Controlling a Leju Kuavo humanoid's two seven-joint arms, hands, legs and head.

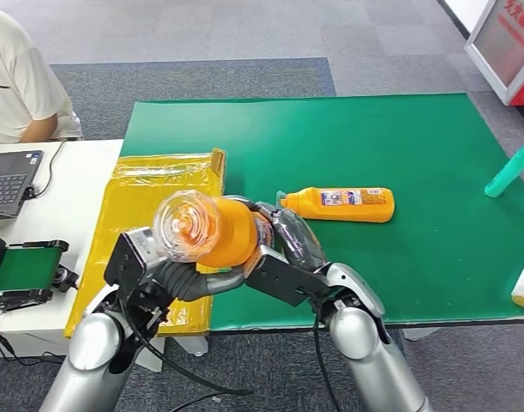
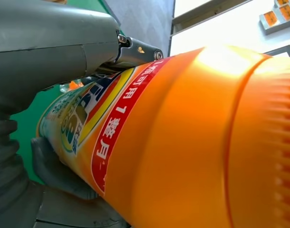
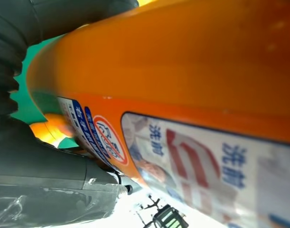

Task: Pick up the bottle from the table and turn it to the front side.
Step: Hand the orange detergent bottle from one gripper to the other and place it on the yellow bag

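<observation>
Bottle (image 1: 230, 232) gripped by both hands, label hidden in head view

Held bottle (image 1: 223, 230) sits between left hand (image 1: 181, 276) and right hand (image 1: 292, 249); second bottle (image 1: 340, 204) lies on table (image 1: 401, 146) just beyond right hand.

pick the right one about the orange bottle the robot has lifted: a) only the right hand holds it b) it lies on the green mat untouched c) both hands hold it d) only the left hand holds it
c: in the head view the lifted orange bottle sits between the left hand and the right hand, and each wrist view shows grey fingers wrapped against its label.
</observation>
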